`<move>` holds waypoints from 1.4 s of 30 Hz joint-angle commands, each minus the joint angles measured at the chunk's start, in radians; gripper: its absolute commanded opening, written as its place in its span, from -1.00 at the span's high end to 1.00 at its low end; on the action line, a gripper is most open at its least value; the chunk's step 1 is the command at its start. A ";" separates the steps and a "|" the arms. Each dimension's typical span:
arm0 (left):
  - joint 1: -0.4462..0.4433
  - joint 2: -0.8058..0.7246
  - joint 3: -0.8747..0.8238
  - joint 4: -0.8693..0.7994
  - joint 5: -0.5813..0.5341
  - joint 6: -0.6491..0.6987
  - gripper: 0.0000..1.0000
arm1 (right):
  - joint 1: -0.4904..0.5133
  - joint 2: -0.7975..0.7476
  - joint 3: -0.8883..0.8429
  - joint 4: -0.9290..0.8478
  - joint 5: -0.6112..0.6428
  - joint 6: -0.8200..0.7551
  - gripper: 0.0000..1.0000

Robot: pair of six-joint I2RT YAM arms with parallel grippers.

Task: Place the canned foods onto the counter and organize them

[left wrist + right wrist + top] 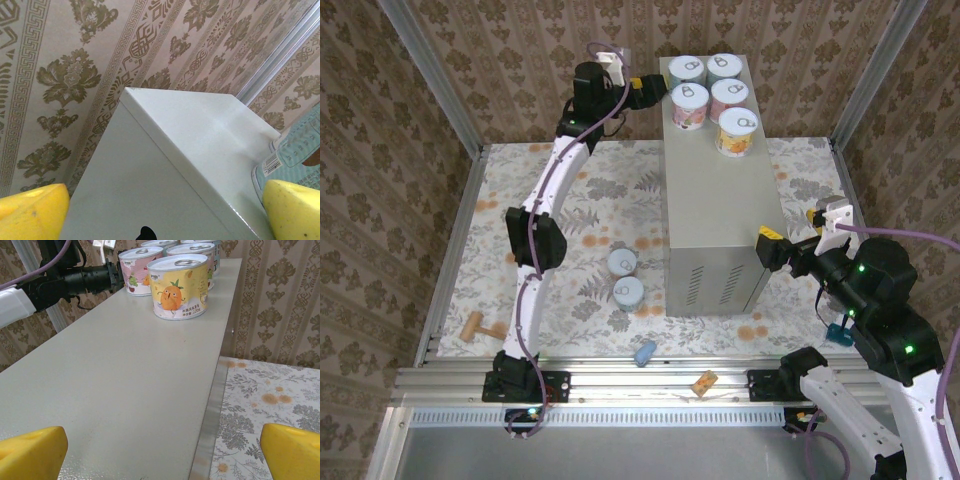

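1. Two wedge-shaped yellow fingertips [30, 452] of the right gripper [160, 455] stand spread wide with nothing between them, over the near end of the counter [125, 380], whose flat top is matt pale grey with a fine speckle
2. At the box's crisp far corner, the left gripper [160, 220] holds its blunt yellow pads [30, 210] just as far apart and empty, close to a light-blue can [295, 150]
3. Five cylindrical tins with silvery pull-tab lids stand upright, clustered on the far end of the top; nearest is the orange-labelled can [177, 287], glossy, with a pink can [137, 270] behind it
4. Down on the floral floor [620, 190], two more tins [622, 262] stand close together near the counter's left side
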 commanded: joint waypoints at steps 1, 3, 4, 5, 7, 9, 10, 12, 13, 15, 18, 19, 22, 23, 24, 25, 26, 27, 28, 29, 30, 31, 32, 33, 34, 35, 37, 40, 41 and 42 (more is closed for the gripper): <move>-0.009 0.014 0.039 0.034 0.022 -0.021 -1.00 | -0.001 -0.015 -0.007 -0.004 -0.001 -0.014 -1.00; -0.010 0.014 0.039 0.035 0.021 -0.020 -1.00 | -0.001 -0.015 -0.007 -0.005 -0.001 -0.015 -1.00; -0.011 0.014 0.039 0.034 0.022 -0.022 -1.00 | -0.001 -0.014 -0.006 -0.006 0.000 -0.016 -1.00; -0.011 0.014 0.039 0.034 0.020 -0.020 -1.00 | -0.001 -0.015 -0.007 -0.006 0.000 -0.017 -1.00; -0.008 0.012 0.041 0.033 0.018 -0.022 -1.00 | -0.001 -0.015 -0.007 -0.005 0.000 -0.019 -1.00; -0.009 0.013 0.042 0.036 0.019 -0.024 -1.00 | -0.001 -0.014 -0.009 -0.004 0.002 -0.019 -1.00; -0.009 0.013 0.043 0.035 0.018 -0.024 -1.00 | -0.001 -0.013 -0.010 -0.003 0.002 -0.019 -1.00; -0.009 0.013 0.044 0.036 0.018 -0.025 -1.00 | 0.000 -0.011 -0.010 0.002 0.001 -0.019 -1.00; -0.009 0.013 0.044 0.036 0.020 -0.026 -1.00 | -0.002 -0.011 -0.012 0.002 0.001 -0.019 -1.00; -0.009 0.010 0.044 0.033 0.022 -0.026 -1.00 | -0.001 -0.010 -0.012 0.004 -0.001 -0.019 -1.00; -0.004 0.001 0.042 0.031 0.028 -0.029 -1.00 | -0.001 -0.005 -0.008 0.007 -0.004 -0.020 -1.00; -0.001 -0.007 0.041 0.031 0.031 -0.031 -1.00 | -0.001 -0.004 -0.007 0.007 -0.005 -0.020 -1.00; 0.011 -0.050 0.017 0.034 0.045 -0.033 -1.00 | -0.001 0.004 0.003 0.008 -0.016 -0.025 -1.00; 0.014 -0.073 -0.004 0.039 0.052 -0.031 -1.00 | -0.001 0.008 0.009 0.006 -0.019 -0.027 -1.00; 0.018 -0.099 -0.030 0.044 0.055 -0.031 -1.00 | 0.000 0.011 0.015 0.005 -0.024 -0.031 -1.00; 0.024 -0.130 -0.064 0.049 0.056 -0.027 -1.00 | -0.001 0.016 0.024 0.003 -0.029 -0.035 -1.00; 0.028 -0.165 -0.104 0.051 0.058 -0.024 -1.00 | 0.000 0.020 0.034 0.002 -0.035 -0.040 -1.00; 0.032 -0.198 -0.145 0.052 0.058 -0.020 -1.00 | 0.000 0.025 0.042 0.001 -0.038 -0.043 -1.00; 0.037 -0.237 -0.193 0.051 0.058 -0.015 -1.00 | -0.001 0.031 0.052 0.000 -0.047 -0.050 -1.00; 0.041 -0.278 -0.245 0.050 0.059 -0.010 -1.00 | -0.001 0.037 0.063 -0.003 -0.056 -0.054 -1.00; 0.046 -0.315 -0.295 0.049 0.057 -0.003 -1.00 | -0.001 0.043 0.073 -0.002 -0.065 -0.056 -1.00; 0.049 -0.362 -0.354 0.044 0.052 0.012 -1.00 | -0.001 0.050 0.081 -0.002 -0.075 -0.059 -1.00; 0.049 -0.409 -0.415 0.035 0.038 0.029 -1.00 | -0.001 0.057 0.090 -0.001 -0.086 -0.061 -1.00; 0.051 -0.452 -0.469 0.029 0.027 0.044 -1.00 | -0.001 0.062 0.096 0.000 -0.095 -0.063 -1.00; 0.051 -0.501 -0.537 0.028 0.011 0.059 -1.00 | -0.001 0.070 0.104 0.000 -0.104 -0.065 -1.00; 0.051 -0.550 -0.604 0.027 -0.003 0.076 -1.00 | -0.001 0.077 0.112 0.000 -0.112 -0.065 -1.00; 0.051 -0.634 -0.711 0.009 -0.027 0.104 -1.00 | 0.000 0.092 0.125 0.001 -0.134 -0.067 -1.00; 0.049 -0.755 -0.845 -0.065 -0.072 0.146 -1.00 | -0.001 0.120 0.151 -0.002 -0.184 -0.061 -1.00; 0.046 -0.798 -0.892 -0.087 -0.087 0.157 -1.00 | 0.001 0.131 0.161 -0.004 -0.196 -0.056 -1.00; 0.044 -0.837 -0.940 -0.102 -0.102 0.164 -1.00 | 0.001 0.140 0.167 -0.004 -0.206 -0.053 -1.00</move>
